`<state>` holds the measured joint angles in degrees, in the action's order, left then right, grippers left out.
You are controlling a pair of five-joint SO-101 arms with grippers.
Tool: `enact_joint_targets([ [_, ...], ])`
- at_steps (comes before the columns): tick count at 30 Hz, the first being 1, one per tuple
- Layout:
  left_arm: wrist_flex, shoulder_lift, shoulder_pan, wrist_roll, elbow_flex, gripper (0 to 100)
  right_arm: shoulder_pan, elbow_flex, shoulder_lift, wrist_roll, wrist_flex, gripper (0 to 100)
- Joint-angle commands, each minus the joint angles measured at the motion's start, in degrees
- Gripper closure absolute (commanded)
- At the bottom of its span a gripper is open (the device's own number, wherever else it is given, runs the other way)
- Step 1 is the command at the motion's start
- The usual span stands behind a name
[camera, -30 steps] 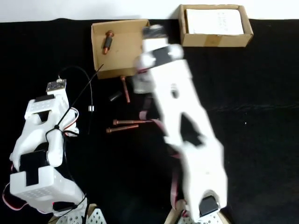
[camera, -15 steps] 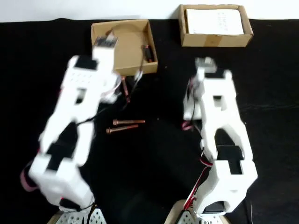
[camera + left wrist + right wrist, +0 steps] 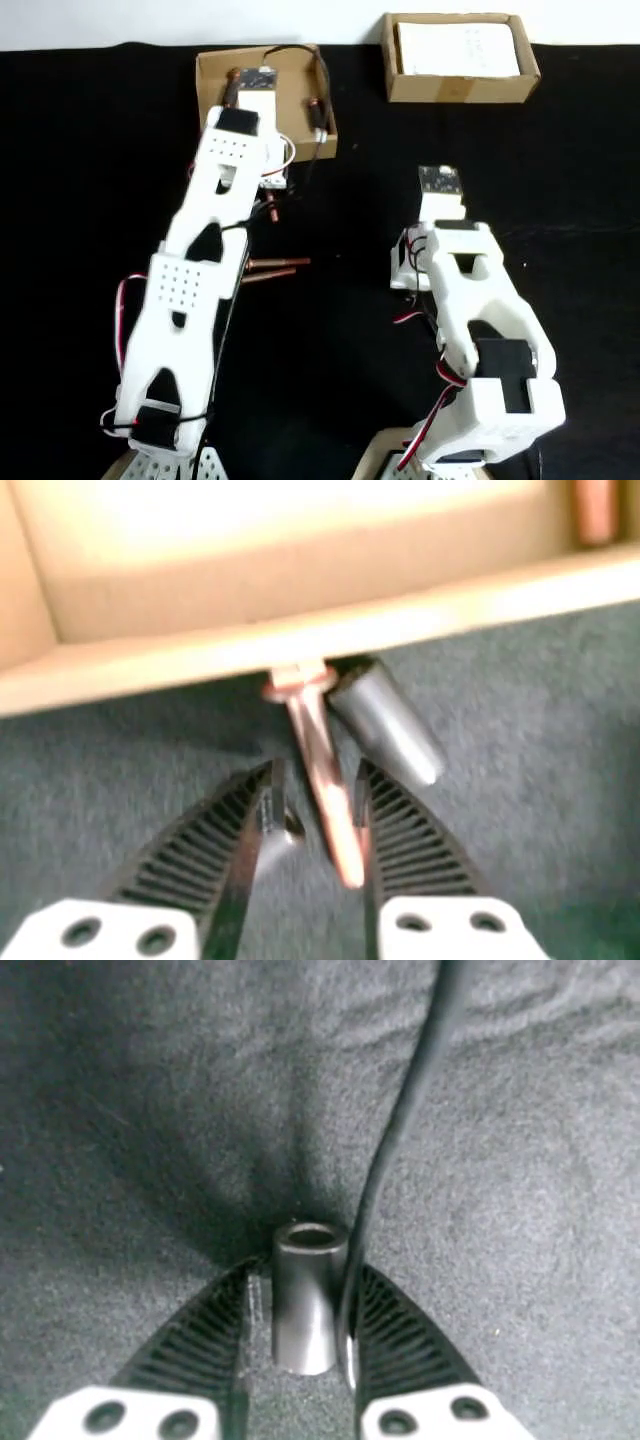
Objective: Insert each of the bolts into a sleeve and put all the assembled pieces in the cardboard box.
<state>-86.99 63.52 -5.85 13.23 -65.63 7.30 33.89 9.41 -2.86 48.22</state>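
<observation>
A copper bolt (image 3: 322, 770) is seen lying on the tabletop (image 3: 560, 250) just outside the cardboard box (image 3: 150, 660), its head against the box's near wall. A loose sleeve (image 3: 385, 725), black, is found just beside it, angled away from the shank. The bolt is straddled by the left hand (image 3: 316, 780), whose fingers are held apart, with a gap left on one side of the shank.

In the high view, two sleeved pieces are made out inside the box, one by its right wall (image 3: 318, 112) and one at its far left corner (image 3: 232, 85), the latter partly covered by the left arm (image 3: 200, 280). Two further bolts (image 3: 278, 263) are laid side by side on the tabletop, near the middle of that arm.

Well apart, a second sleeve (image 3: 308, 1310) is clamped in the right hand (image 3: 303, 1272), open end outward, at the tabletop. A black cable (image 3: 400, 1130) is passed alongside it.

A smaller box (image 3: 460, 85) holding a white sheet (image 3: 458, 48) is set at the far edge.
</observation>
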Motion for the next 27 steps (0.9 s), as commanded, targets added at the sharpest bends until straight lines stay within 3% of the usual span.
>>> enact_joint_targets([
  [1,-1.7,3.8,-0.4,0.4,-8.9,87,-0.7,0.6,0.0,0.4,-1.3,99.1],
  [13,-2.5,7.6,-0.7,0.0,-10.7,87,-0.6,0.7,0.0,0.4,-1.3,99.1],
  [18,-3.3,7.8,-0.8,0.0,-10.3,98,-0.6,0.9,0.0,0.4,-1.3,99.1],
  [27,-13.0,5.8,-4.9,-0.1,-16.0,99,-0.6,1.0,0.0,0.4,-1.3,99.1],
])
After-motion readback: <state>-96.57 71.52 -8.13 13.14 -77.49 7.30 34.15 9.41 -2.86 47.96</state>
